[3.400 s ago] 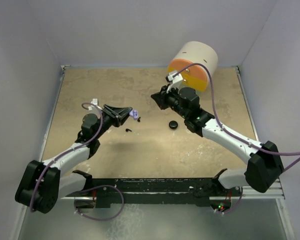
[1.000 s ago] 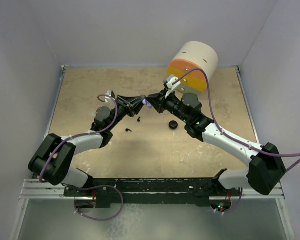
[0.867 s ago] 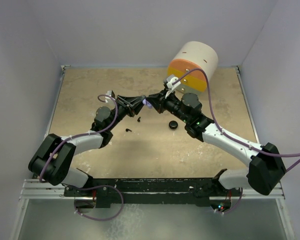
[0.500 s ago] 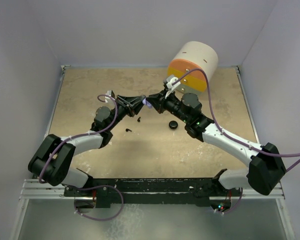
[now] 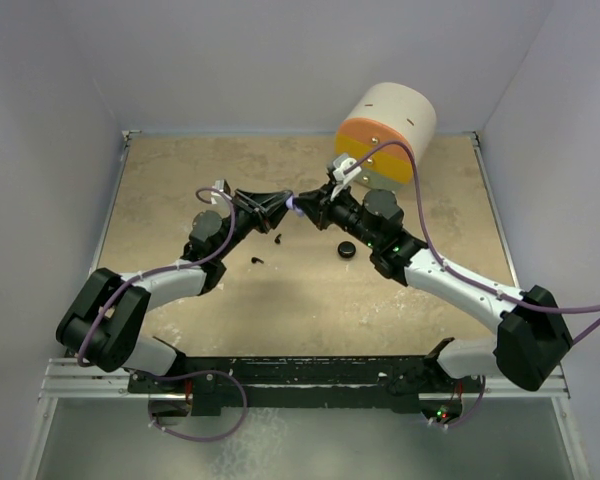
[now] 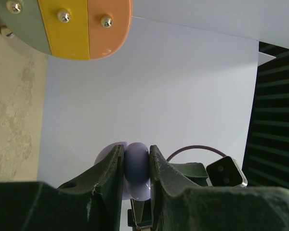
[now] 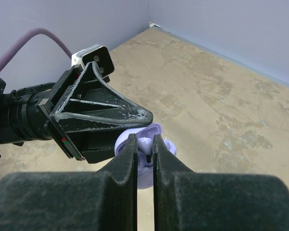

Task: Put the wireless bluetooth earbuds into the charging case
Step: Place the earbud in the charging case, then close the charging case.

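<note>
Two arms that sat well apart a few seconds back are now nose to nose above the middle of the table (image 5: 170, 180). Over the last second they've barely budged, just a tiny shuffle on the right side. Left end effector (image 5: 278, 208) is clenched on the lavender case (image 6: 136, 169), holding it up off the table toward the other arm. Right end effector (image 5: 306, 207) is pinched nearly closed right at the case. From its wrist cam it looks like there's a lavender bud (image 7: 145, 147) between the fingers, touching the case or already partly in it, though I can't tell how deep it sits. So my read is we're mid-insertion on a lavender one, and it's slow fiddly seating now rather than travel. The second lavender bud I can't spot anywhere; it might be in the case already. The black buds (image 5: 277, 238) are lying loose on the table just below the meeting point, with the black puck (image 5: 348, 248) off to their right, so plenty left to do.
</note>
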